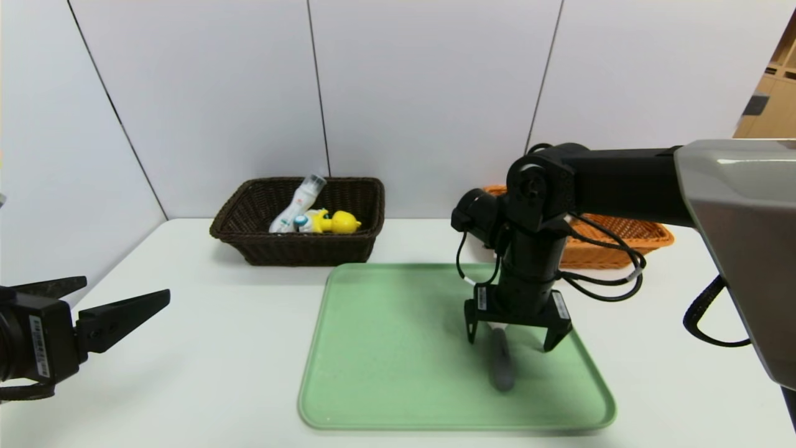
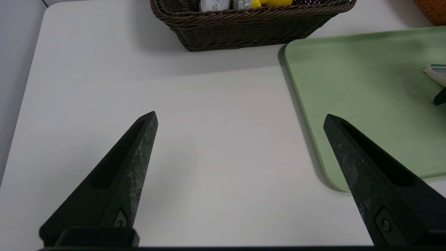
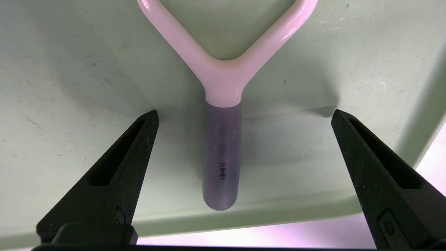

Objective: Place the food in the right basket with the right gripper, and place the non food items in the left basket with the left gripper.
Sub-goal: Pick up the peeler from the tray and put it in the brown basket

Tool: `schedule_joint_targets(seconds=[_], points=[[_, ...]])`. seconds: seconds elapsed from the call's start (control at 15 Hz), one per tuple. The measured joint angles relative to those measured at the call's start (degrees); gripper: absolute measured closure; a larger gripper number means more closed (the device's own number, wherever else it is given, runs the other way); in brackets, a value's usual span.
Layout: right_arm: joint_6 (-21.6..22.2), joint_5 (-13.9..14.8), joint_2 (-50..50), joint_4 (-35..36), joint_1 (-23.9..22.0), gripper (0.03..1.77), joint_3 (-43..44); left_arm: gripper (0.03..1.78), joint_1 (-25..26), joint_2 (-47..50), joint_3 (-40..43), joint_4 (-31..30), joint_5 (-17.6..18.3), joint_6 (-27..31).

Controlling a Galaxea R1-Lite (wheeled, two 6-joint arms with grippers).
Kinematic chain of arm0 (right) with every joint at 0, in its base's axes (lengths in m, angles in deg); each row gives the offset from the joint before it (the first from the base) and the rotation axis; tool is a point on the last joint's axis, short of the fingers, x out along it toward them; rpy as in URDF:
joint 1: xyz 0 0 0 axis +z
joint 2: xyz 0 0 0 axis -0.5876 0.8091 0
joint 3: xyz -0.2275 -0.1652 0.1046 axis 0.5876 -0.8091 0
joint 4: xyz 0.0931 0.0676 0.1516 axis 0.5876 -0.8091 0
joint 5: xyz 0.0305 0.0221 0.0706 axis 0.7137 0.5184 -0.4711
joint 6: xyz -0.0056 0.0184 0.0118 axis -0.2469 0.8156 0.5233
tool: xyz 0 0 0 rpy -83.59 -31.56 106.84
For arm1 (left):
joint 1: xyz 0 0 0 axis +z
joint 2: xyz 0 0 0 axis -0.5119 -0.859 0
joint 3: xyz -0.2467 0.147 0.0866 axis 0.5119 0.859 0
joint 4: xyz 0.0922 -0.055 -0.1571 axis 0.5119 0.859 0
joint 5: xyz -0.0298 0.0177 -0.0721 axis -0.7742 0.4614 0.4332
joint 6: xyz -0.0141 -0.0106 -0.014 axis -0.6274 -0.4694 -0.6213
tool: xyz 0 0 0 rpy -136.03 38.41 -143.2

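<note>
The white Y-shaped peeler [image 1: 500,367] with a grey handle [image 3: 222,157] lies on the green tray [image 1: 385,348]. My right gripper [image 1: 510,341] hangs just above it, open, its fingers straddling the handle [image 3: 244,113] without touching. The left basket [image 1: 298,252], dark brown, holds the clear bottle [image 1: 297,205] and the yellow duck toy [image 1: 341,222]. The right basket [image 1: 622,249], orange, stands behind my right arm, its inside hidden. My left gripper [image 1: 124,287] is open and empty over bare table [image 2: 240,115]. The food is out of view.
The tray's near rim [image 3: 244,216] runs just in front of the peeler's handle end. White wall panels close off the back of the table. From the left wrist, the tray edge [image 2: 313,139] and the dark basket [image 2: 244,31] lie ahead.
</note>
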Motion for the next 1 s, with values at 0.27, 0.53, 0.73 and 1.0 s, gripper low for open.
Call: schedule_joint_targets(seconds=[0.27, 0.53, 0.73, 1.0], points=[[0.02, -1.35, -0.11, 0.96, -0.02, 0.09, -0.05, 0.12, 0.01, -0.44, 0.12, -0.09, 0.00, -0.07], [0.00, -1.16, 0.00, 1.00, -0.04, 0.09, 0.00, 0.12, 0.01, -0.80, 0.09, -0.17, 0.00, -0.18], [-0.02, -0.93, 0.13, 0.91, -0.06, 0.09, 0.01, 0.12, 0.01, -1.00, -0.05, -0.20, 0.00, -0.18], [-0.05, -0.83, 0.11, 0.69, -0.17, 0.09, 0.00, 0.12, 0.01, -1.85, -0.13, -3.41, 0.00, -0.10]])
